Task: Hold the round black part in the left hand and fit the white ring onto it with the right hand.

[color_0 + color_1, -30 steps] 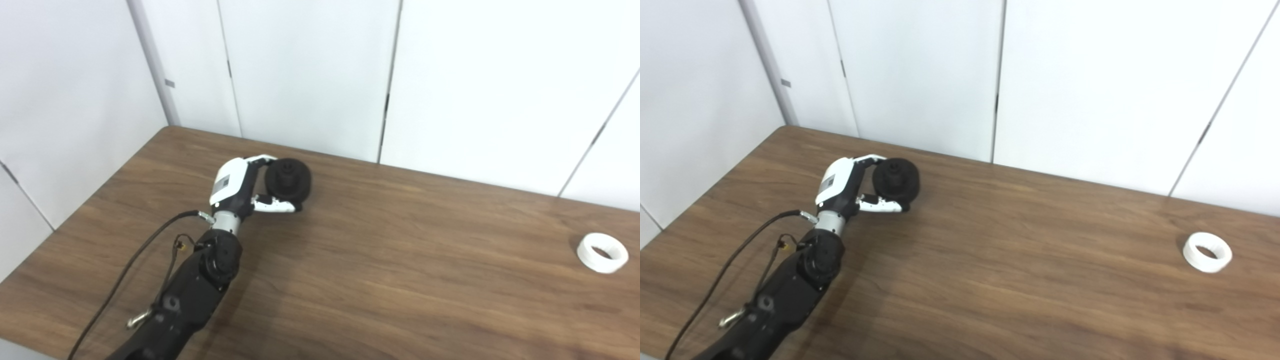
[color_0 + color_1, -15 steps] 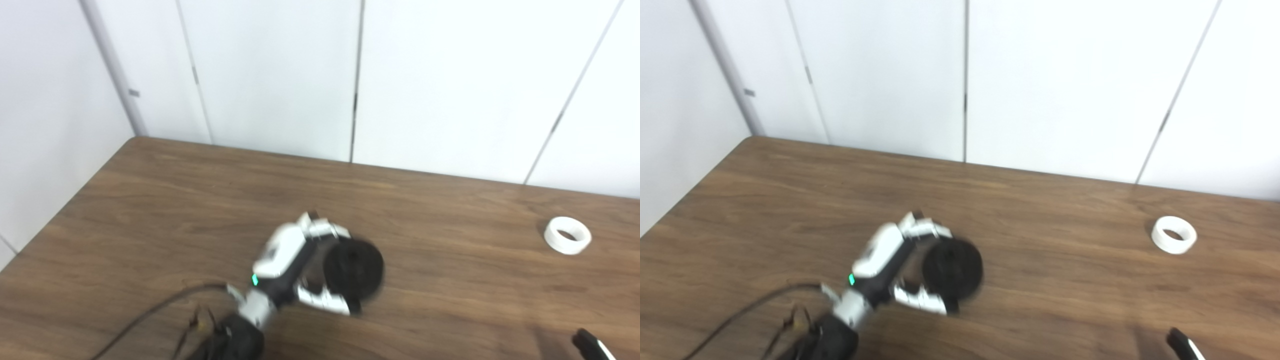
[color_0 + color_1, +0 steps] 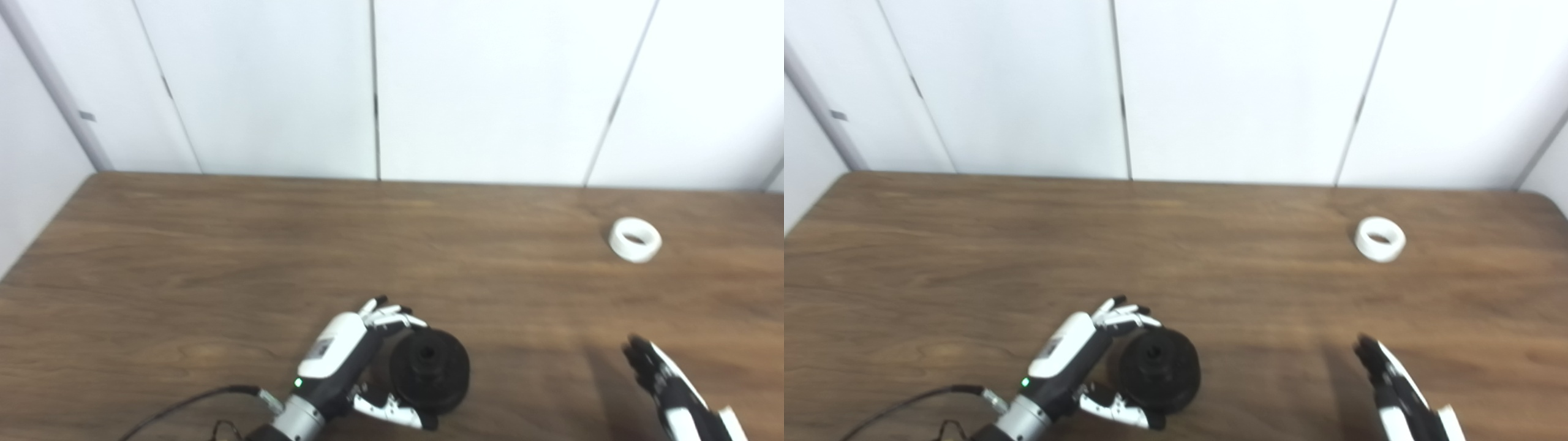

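- The left hand [image 3: 349,361] is clamped on the round black part [image 3: 430,369]: its fingers [image 3: 392,317] curl over the top edge and the thumb presses from below, near the front edge of the bench [image 3: 184,257].
- The right hand [image 3: 1396,392] holds nothing; its fingers are stretched out straight, lying close beside one another, raised above the bench at the lower right, well apart from both objects.
- The round black part is a thick matt disc with a raised hub and a small hole at its centre, its flat face turned up and toward the camera.
- The white ring [image 3: 635,239] lies flat on the bench toward the far right, untouched, well apart from the black part and the right hand.
- The ring is a short, thick-walled band, smooth and plain white.
- The bench is dark brown wood grain with a dull sheen; plain white wall panels [image 3: 490,86] stand behind it.
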